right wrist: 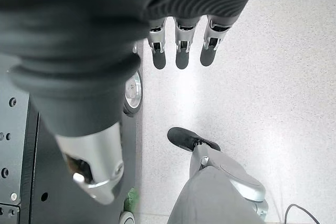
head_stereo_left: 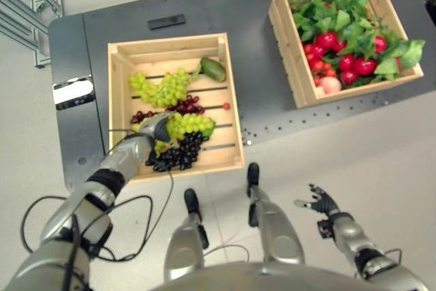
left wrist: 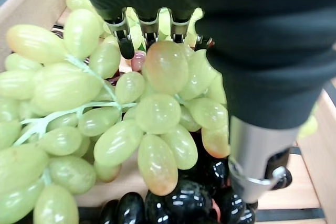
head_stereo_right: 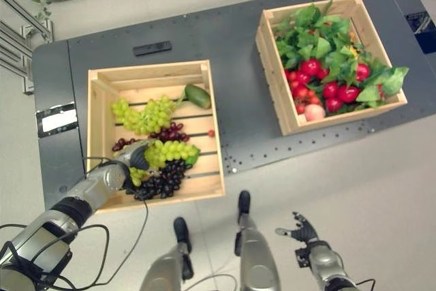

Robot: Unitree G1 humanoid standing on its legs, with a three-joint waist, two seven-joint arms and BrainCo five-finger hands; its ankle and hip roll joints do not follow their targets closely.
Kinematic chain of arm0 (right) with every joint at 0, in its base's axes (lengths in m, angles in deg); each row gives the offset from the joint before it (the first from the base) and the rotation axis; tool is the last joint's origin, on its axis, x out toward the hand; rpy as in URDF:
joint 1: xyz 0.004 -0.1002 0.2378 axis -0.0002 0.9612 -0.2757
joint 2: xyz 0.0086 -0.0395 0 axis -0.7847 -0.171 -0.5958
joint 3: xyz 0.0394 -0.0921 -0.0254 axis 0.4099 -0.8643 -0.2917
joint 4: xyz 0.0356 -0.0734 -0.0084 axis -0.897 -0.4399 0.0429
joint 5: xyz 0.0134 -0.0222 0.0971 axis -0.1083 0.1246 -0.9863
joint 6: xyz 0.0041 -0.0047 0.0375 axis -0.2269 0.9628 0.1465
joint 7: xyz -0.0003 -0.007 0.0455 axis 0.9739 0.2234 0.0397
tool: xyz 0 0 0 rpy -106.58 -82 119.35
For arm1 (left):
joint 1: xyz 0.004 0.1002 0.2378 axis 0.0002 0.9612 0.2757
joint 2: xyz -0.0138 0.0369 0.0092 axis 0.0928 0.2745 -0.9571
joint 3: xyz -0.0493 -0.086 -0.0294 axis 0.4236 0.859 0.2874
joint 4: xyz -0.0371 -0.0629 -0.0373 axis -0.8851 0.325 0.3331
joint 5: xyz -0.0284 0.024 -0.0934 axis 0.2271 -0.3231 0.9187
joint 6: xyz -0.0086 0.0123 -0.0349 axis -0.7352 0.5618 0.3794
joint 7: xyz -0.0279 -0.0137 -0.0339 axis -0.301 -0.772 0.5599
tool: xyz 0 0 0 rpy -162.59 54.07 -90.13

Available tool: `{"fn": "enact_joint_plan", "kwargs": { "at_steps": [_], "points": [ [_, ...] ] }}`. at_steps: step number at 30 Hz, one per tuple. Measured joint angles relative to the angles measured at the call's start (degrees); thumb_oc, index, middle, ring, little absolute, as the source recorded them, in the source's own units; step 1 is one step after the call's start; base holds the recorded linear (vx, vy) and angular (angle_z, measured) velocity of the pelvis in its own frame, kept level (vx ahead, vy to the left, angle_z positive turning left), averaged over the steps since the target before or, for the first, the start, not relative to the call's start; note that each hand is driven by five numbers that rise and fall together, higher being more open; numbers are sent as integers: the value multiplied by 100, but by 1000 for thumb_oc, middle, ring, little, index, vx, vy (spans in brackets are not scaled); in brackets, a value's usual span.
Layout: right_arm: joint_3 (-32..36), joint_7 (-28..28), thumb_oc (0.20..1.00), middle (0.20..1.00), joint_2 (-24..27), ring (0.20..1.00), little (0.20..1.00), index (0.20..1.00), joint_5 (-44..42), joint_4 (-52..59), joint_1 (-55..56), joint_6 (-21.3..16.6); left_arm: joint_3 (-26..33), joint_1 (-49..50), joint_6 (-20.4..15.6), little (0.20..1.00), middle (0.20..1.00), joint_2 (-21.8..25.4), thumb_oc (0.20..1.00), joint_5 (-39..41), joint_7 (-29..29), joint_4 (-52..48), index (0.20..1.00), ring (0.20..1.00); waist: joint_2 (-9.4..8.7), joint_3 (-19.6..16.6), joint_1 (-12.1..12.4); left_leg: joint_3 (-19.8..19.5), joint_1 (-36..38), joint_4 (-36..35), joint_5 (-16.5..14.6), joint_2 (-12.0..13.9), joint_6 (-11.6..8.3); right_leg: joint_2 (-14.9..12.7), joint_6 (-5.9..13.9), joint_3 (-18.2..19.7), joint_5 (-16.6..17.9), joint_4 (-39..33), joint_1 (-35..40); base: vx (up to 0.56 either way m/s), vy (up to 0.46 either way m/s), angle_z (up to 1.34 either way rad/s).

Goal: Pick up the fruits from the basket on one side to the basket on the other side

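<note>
A wooden crate [head_stereo_left: 168,40] on the left of the grey table holds two bunches of green grapes, dark red grapes [head_stereo_left: 187,105], black grapes [head_stereo_left: 180,156] and a green fruit [head_stereo_left: 213,69]. My left hand [head_stereo_left: 153,128] reaches into this crate, its fingers [left wrist: 126,45] and thumb open just above the nearer green grape bunch [left wrist: 157,114], which still lies over the black grapes. The other green bunch [head_stereo_left: 163,88] lies further back. A second crate [head_stereo_left: 286,46] at the right holds green leaves, red fruits [head_stereo_left: 354,66] and a peach [head_stereo_left: 330,85]. My right hand [head_stereo_left: 321,204] hangs open over the floor.
A small black bar [head_stereo_left: 167,22] lies on the table behind the left crate and a white label [head_stereo_left: 71,93] sits at the table's left edge. Bare grey tabletop [head_stereo_left: 252,52] separates the two crates. A metal frame [head_stereo_left: 20,11] stands at the far left.
</note>
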Motion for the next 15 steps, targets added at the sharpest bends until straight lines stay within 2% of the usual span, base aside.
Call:
{"fn": "enact_joint_plan", "kwargs": {
  "at_steps": [15],
  "points": [
    [-177,5,1000,1000,38,1000,1000,1000,-125,566,0,-138,-217,-521,-12,1000,1000,-91,1000,-21,-441,672,1000,1000,-187,96,-69,-12,-395,170,-2,6,0,-6,-30,57,23,153,-402,0,0,0]
  ]
}}
